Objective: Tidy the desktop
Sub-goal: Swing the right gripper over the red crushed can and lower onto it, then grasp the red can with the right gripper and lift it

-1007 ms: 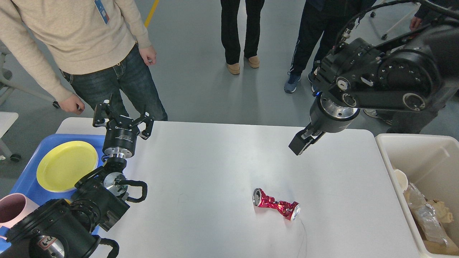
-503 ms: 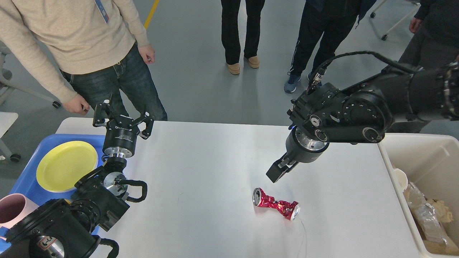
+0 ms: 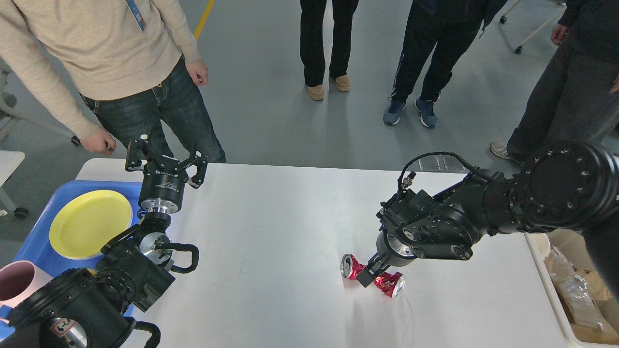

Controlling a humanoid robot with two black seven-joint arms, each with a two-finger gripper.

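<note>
Your right tool (image 3: pixel 368 279) is over the middle of the crushed red can (image 3: pixel 372 275), toward the near right part of the white bench (image 3: pixel 290 227); can't tell if it's actually clamped. Further back at the left edge, your left tool (image 3: pixel 164 157) points level toward the back, fingers spread wide, holding nothing.

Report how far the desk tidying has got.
Done: the yellow plate and pink cup sit on the blue tray. In hand: the right pincer is over the crushed red can; whether it grips is unclear. Left: the can lies on the desktop, not in the bin. Left pincer is open.
</note>
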